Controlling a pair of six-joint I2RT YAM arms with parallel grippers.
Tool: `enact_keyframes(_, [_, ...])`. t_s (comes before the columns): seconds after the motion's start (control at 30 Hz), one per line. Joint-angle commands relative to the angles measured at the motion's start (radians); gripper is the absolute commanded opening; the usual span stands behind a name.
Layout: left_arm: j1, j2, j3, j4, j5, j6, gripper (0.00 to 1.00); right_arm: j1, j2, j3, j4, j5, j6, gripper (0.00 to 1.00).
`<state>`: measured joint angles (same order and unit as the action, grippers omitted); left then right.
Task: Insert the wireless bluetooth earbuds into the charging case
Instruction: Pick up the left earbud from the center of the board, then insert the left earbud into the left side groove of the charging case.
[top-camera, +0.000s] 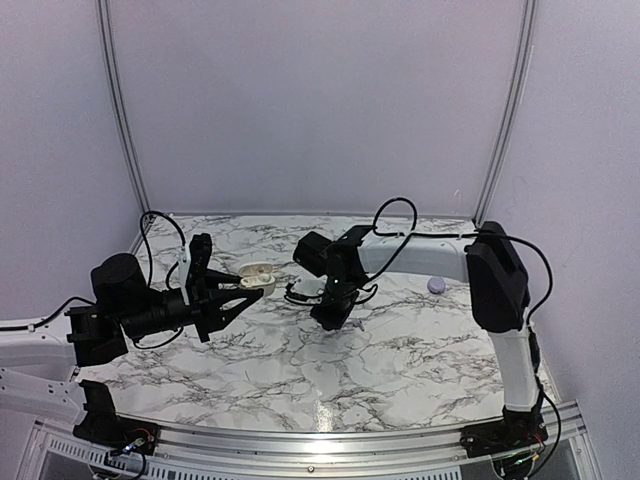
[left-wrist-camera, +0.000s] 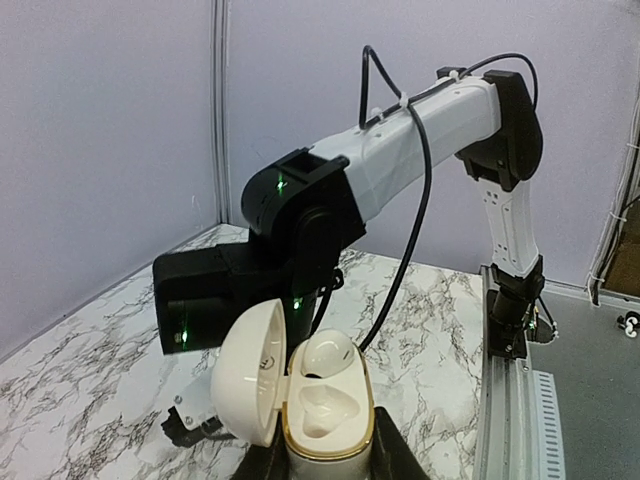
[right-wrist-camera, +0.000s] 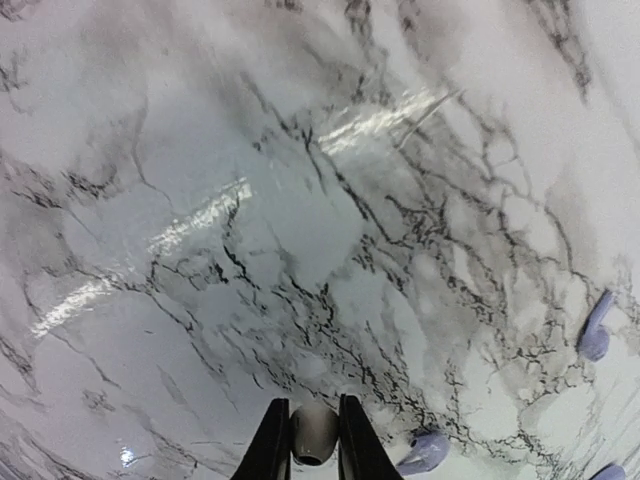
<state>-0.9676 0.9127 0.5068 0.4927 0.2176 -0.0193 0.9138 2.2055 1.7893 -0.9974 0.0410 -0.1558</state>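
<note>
My left gripper is shut on the base of a white charging case, held above the marble table with its lid swung open to the back. One white earbud sits in the far slot, and the near slot is empty. In the top view the case hangs left of centre, with my right gripper pointing down a short way to its right. My right gripper is shut on a small white earbud just above the table.
Three pale lilac earbuds lie on the marble right of my right gripper. A lilac case sits at the back right. The right arm's forearm stands to the right of the held case. White walls enclose the table.
</note>
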Motion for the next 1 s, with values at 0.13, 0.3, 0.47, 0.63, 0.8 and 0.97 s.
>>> enact_keyframes(0.13, [0.005, -0.025, -0.001, 0.018, -0.099, -0.005, 0.0, -0.085, -0.45, -0.233, 0.518, -0.153, 0.029, 0.04])
enact_keyframes(0.3, [0.007, -0.002, 0.006, 0.063, -0.15, -0.011, 0.0, -0.08, -0.663, -0.421, 0.81, -0.228, 0.009, 0.04])
enact_keyframes(0.47, [0.007, 0.025, 0.018, 0.107, -0.157, -0.011, 0.0, -0.026, -0.813, -0.534, 1.049, -0.297, -0.024, 0.04])
enact_keyframes(0.63, [0.009, 0.048, 0.02, 0.182, -0.184, -0.004, 0.0, 0.053, -0.877, -0.606, 1.222, -0.358, -0.034, 0.04])
enact_keyframes(0.8, [0.009, 0.092, 0.046, 0.188, -0.146, 0.008, 0.0, 0.115, -0.872, -0.614, 1.286, -0.391, -0.061, 0.05])
enact_keyframes(0.97, [0.009, 0.112, 0.06, 0.188, -0.104, 0.003, 0.0, 0.174, -0.833, -0.579, 1.285, -0.377, -0.097, 0.06])
